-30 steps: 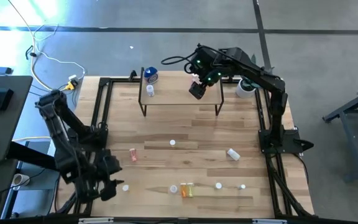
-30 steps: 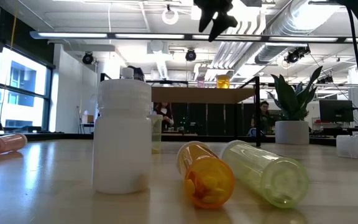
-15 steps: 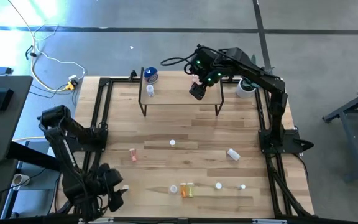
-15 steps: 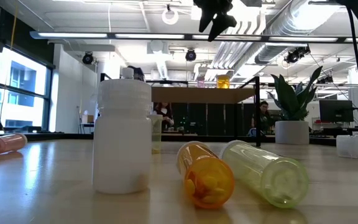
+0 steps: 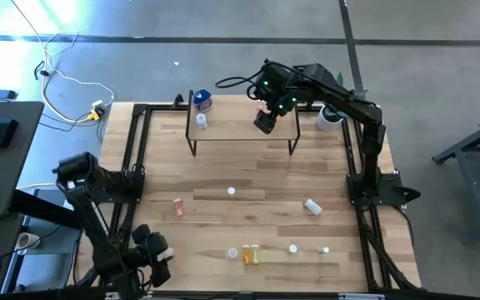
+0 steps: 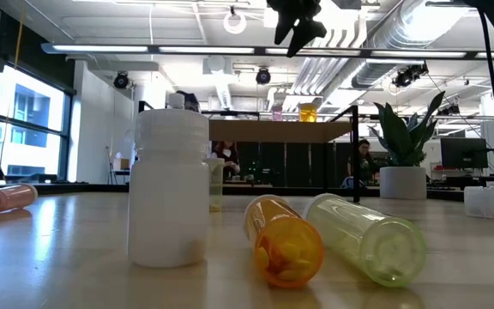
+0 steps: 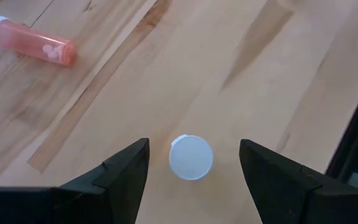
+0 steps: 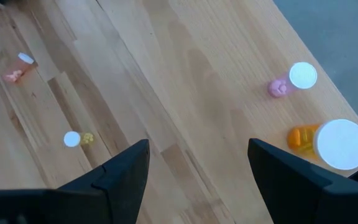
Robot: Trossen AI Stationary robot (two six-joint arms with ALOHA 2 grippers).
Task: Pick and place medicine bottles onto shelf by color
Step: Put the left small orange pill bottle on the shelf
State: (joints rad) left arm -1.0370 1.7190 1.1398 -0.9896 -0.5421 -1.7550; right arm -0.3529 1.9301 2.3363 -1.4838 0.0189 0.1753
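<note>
My left gripper (image 5: pixel 158 254) is open at the table's near left. It points down with one finger on each side of an upright white-capped bottle (image 7: pixel 191 158), touching nothing. A pink bottle (image 7: pixel 33 43) lies on its side nearby and also shows in the high view (image 5: pixel 178 207). My right gripper (image 5: pixel 265 122) hangs open and empty above the wooden shelf (image 5: pixel 232 132). Below it, a pink bottle (image 8: pixel 288 79) and an orange bottle (image 8: pixel 328 142) stand near the far edge. A blue-topped bottle (image 5: pixel 202 102) and a small vial (image 5: pixel 201 122) stand on the shelf's left end.
More bottles are on the table. A white one (image 5: pixel 233 252) stands beside an orange one (image 5: pixel 251 254) that lies on its side. Small white ones (image 5: pixel 292 248) (image 5: pixel 325 249) (image 5: pixel 231 192) stand apart, and another (image 5: pixel 311 206) lies on its side. A potted plant (image 5: pixel 329 117) stands at the far right.
My left gripper has moved down, over the white-capped bottle at the near left, and now stands around it. Its arm has swung toward the near edge.
</note>
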